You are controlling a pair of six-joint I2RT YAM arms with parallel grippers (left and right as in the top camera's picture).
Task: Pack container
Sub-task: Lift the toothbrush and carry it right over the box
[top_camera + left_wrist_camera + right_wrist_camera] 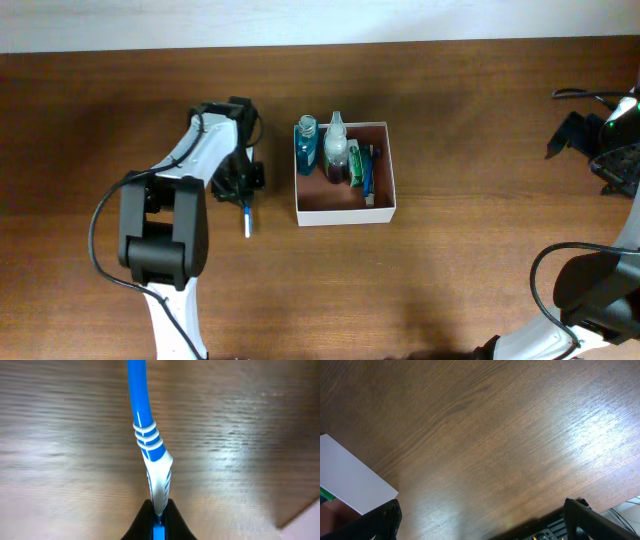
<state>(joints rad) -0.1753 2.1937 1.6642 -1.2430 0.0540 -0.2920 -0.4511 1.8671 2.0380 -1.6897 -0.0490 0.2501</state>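
Brown wood-grain table (460, 270), with a black cable (578, 94) near its right edge.

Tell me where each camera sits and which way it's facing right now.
Overhead: above the table, looking straight down; left arm, right arm, container.
Left wrist: looks down along the shut left end effector pinching a toothbrush.
Right wrist: looks down past the open right end effector at the table.
Right wrist and overhead share the container.
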